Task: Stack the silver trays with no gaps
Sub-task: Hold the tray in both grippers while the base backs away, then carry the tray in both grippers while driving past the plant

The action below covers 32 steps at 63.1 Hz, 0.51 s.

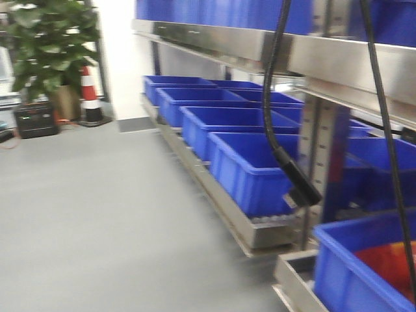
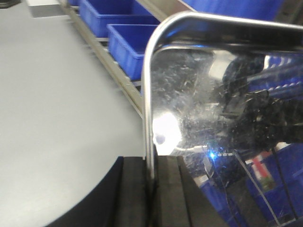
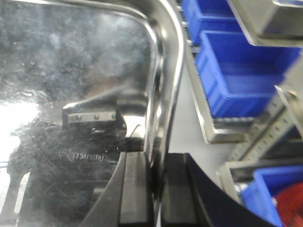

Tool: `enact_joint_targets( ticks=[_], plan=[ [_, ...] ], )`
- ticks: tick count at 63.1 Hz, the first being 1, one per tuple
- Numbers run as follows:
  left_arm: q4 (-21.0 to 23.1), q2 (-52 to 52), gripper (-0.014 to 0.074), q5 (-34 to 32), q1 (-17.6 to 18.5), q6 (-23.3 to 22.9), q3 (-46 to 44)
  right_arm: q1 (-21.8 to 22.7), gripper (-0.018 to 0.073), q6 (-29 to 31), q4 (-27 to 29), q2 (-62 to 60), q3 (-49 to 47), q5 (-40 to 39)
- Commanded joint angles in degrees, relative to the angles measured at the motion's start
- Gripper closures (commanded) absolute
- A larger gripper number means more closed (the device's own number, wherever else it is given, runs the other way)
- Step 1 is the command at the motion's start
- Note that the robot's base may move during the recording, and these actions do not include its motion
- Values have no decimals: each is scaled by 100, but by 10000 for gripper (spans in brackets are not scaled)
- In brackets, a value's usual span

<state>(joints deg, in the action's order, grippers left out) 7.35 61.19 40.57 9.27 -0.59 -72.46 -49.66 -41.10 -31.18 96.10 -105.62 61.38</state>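
In the lower middle of the left wrist view, the left gripper (image 2: 151, 163) is pinching the thin left rim of a silver tray (image 2: 222, 94), its two black pads pressed against the metal from either side with no gap showing. In the right wrist view the right gripper (image 3: 156, 158) is doing the same on a right-hand rim, jaws closed onto the edge at the bottom centre. Since one tray is spreading rightward from the left pads and leftward from the right pads, the two arms are probably carrying a single tray between them, though no view shows both grips at once.

The step in hand looks like the carry, with the tray held clear of any surface. No second tray or stack is showing anywhere, so the next move is calling for finding the stack, squaring the rims over it and lowering evenly so the tray nests flush.

The tray is looking shallow, mirror-bright and finely scratched, with rounded corners, and it is reflecting the gripper and blue shapes.

Beyond it, blue bins (image 1: 250, 166) are sitting in a row on a steel rack (image 1: 221, 195) at right, a grey floor (image 1: 84, 214) is stretching leftward, and a potted plant (image 1: 49, 45) and traffic cone (image 1: 90, 91) are standing at upper left.
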Motion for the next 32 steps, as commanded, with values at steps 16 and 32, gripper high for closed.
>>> enact_joint_targets(
  ticks=[16,32],
  plan=[
    [487,-63,613,-266,140,10,-40,-75,637,153,119,-11,-61,-490],
    [487,-63,613,-266,140,10,-40,-75,637,153,119,-11,-61,-490]
  ],
)
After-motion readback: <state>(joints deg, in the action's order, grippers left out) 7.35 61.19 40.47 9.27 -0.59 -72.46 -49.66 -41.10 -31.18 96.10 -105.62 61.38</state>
